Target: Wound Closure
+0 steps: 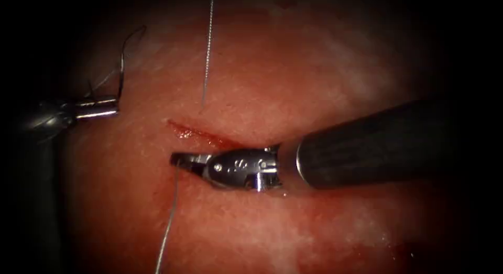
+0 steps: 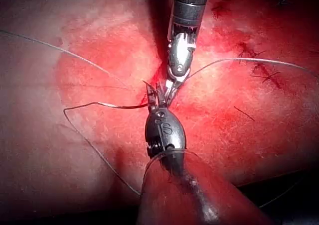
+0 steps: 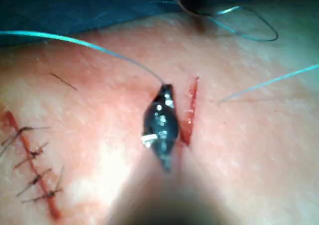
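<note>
Looking first at the right arm's tool [image 1: 178, 160]: clamped on the thread [image 1: 168, 221], pinched at the very tip, low against the tissue [image 1: 325, 237]. Lying just beside the cut [image 1: 204, 137], almost along it, with red fluid [image 1: 183, 131] sitting in the groove right next to those jaws. Trailing off from the tip, one strand of thread, away from the cut. Beyond the jaws, across the cut, a second strand rising straight out of the tissue. Same story from the right wrist view, right arm's tool [image 3: 164, 90] nipped together on the strand, cut [image 3: 192, 105] close alongside.

Over now to the left arm's tool [image 1: 112, 106], well apart from its partner. Closed on the needle [image 1: 123, 59], gripped near one end of the curve, the rest arching up and away from the jaws. Held clear of the tissue, not in the flesh anywhere. From the left wrist view, left arm's tool [image 2: 154, 98] pressed together on the needle [image 2: 119, 105], with the curve sweeping out sideways from the tip.

Judging progress: hardly begun on this cut. Open along its whole length, no stitch across it, no knot to be seen. Thread apparently through the tissue once, close to the right tool's jaws. Left to do, on this reading: nearly all of the closure. Well off to one side of the right tool, a neighbouring cut [image 3: 35, 180] already closed with a row of stitches [image 3: 30, 155].
</note>
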`<state>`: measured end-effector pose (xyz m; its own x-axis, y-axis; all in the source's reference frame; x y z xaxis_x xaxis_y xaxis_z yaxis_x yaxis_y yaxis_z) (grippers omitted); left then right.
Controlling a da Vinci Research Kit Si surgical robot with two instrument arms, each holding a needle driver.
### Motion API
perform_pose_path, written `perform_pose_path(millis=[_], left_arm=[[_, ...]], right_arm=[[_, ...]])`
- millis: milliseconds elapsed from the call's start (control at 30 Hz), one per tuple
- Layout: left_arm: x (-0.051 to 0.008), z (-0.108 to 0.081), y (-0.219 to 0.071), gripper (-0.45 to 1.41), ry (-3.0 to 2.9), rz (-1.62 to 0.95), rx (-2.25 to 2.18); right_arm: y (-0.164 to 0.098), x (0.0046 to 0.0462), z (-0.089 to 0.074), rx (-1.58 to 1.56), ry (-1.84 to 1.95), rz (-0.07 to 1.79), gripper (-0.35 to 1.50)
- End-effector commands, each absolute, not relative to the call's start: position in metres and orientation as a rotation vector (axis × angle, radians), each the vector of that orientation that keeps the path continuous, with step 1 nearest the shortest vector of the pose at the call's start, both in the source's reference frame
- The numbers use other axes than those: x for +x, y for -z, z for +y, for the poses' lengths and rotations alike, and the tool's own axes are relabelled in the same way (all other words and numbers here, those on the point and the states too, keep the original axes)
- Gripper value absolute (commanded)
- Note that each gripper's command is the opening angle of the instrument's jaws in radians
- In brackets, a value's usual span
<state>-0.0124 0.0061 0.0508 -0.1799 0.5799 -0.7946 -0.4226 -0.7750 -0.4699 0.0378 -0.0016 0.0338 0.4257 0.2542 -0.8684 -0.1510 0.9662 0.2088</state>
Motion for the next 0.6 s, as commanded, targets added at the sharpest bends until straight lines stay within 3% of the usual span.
perform_pose_path(millis=[33, 333, 600], left_arm=[[-0.0129, 0.005, -0.051, -0.45, -2.000, -0.194, -1.439], [-0.0130, 0.005, -0.051, -0.45, -2.000, -0.194, -1.439], [-0.0131, 0.005, -0.051, -0.45, -2.000, -0.193, -1.439]], right_arm=[[-0.033, 0.0377, -0.003, 0.115, -0.261, 1.100, -0.35], [-0.025, 0.0360, -0.009, 0.141, -0.250, 1.118, -0.35], [-0.019, 0.0372, -0.012, 0.175, -0.240, 1.150, -0.35]])
